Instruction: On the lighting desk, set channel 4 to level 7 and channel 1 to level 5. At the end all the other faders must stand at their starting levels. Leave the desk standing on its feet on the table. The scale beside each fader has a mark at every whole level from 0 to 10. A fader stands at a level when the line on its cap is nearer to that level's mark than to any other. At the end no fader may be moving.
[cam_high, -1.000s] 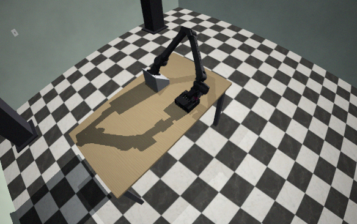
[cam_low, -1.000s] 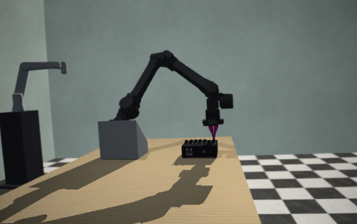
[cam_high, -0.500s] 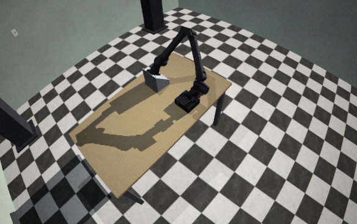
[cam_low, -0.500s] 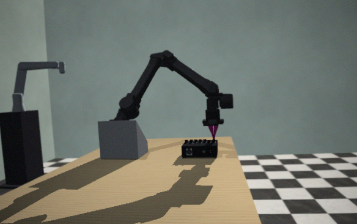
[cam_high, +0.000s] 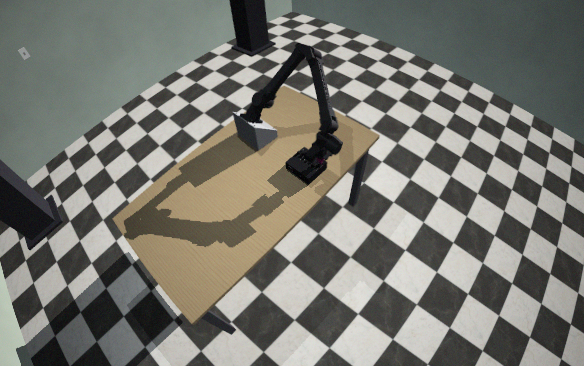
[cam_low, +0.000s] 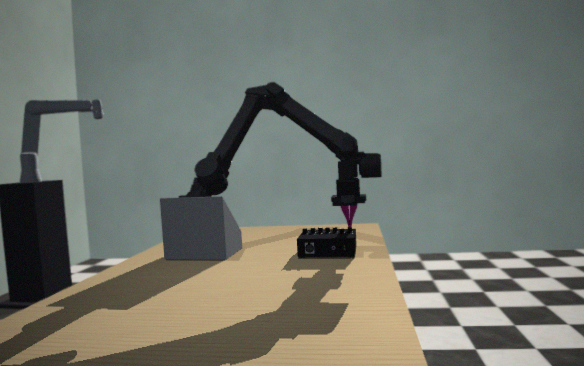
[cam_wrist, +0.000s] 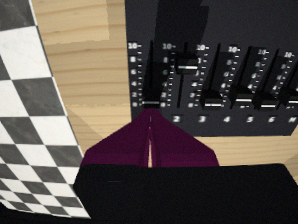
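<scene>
The black lighting desk (cam_high: 303, 169) (cam_low: 321, 248) (cam_wrist: 165, 15) stands on the table. My gripper (cam_low: 350, 227) (cam_wrist: 150, 113) is shut and empty, pointing down over the desk's end with channel 1. Its magenta tips are at the near edge of the channel 1 cap (cam_wrist: 151, 95); contact cannot be told. That cap's line is near 0. The channel 2 cap (cam_wrist: 186, 63) is near 7. The channel 3 cap (cam_wrist: 212, 98), channel 4 cap (cam_wrist: 243, 95) and channel 5 cap (cam_wrist: 268, 101) are low, near 0 to 1. The rightmost cap (cam_wrist: 293, 96) is cut by the frame edge.
The wooden table (cam_high: 200, 280) (cam_low: 250, 320) (cam_wrist: 80, 65) carries the arm's grey base block (cam_high: 256, 136) (cam_low: 194, 230). The desk is close to one long table edge. A second grey arm (cam_low: 32, 130) stands on a dark pedestal (cam_low: 34, 240) beyond the table.
</scene>
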